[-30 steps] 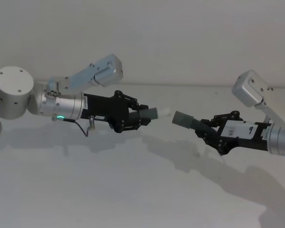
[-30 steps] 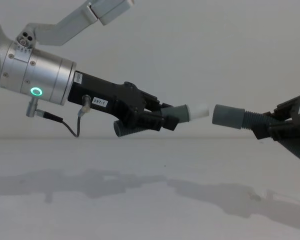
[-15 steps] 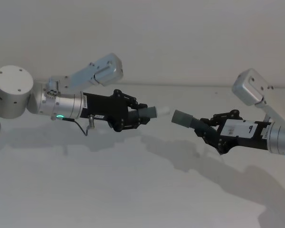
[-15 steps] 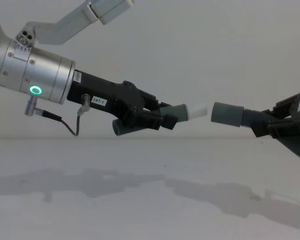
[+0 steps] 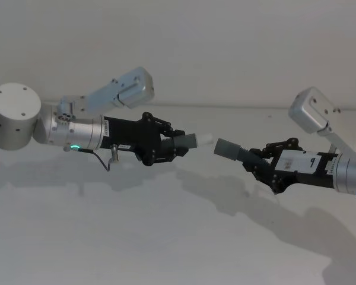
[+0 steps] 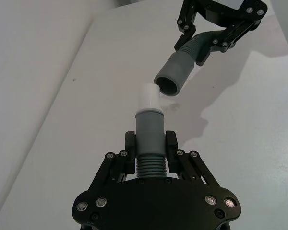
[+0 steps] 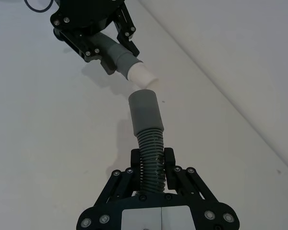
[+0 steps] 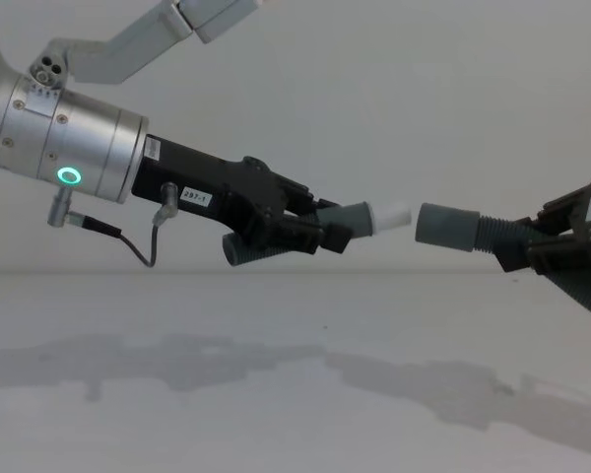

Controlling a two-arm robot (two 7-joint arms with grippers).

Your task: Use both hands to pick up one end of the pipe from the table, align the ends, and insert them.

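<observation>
Left claw (image 8: 320, 229) pinches the white-stubbed pipe piece (image 8: 360, 219) above the counter (image 8: 276, 394). Right claw (image 8: 532, 246) clamps the plain-cuffed piece (image 8: 453, 227), its cuff just short of the white stub (image 8: 392, 213).

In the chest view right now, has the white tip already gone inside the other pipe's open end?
No: a clear gap separates the white tip from the open end.

Above the table (image 8: 276, 394), the left gripper (image 8: 320, 232) holds one pipe piece (image 8: 360, 219) on the left, the right gripper (image 8: 532, 246) another (image 8: 453, 227) on the right; their ends face, near but apart
</observation>
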